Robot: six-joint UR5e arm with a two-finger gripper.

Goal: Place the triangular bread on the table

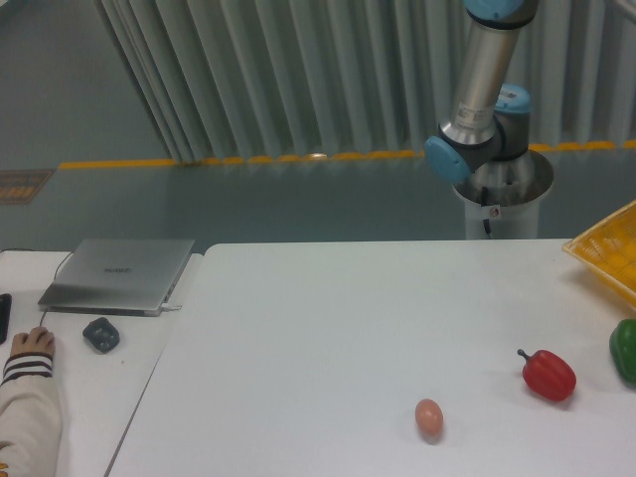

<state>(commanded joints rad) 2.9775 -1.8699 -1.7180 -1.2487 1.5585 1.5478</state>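
Only the lower links of the silver and light-blue UR5e arm [484, 99] are in view, rising from its pale cylindrical pedestal [502, 204] behind the far right edge of the large plain white table [328, 338] and running out of the top of the picture; the two-finger gripper is out of frame, so whether its fingers stand apart, together or closed on something cannot be told. The triangular bread is likewise nowhere to be seen: it does not lie on the tabletop, and it is probably either up with the unseen gripper or off to the right, where the yellow slatted plastic crate [608, 256] pokes in over the table's far right edge, though the view does not settle this. The relation the coming move turns on is therefore not shown here; what can be judged is that the arm's base stands nearer the right half of the table. There, a glossy red bell pepper with a dark stem [548, 374] lies near the right edge, a green pepper [625, 350] sits cut off at the right edge itself, and a small pinkish-tan egg [428, 416] rests toward the near edge, well apart from both. The left and middle of the white surface carry nothing visible.
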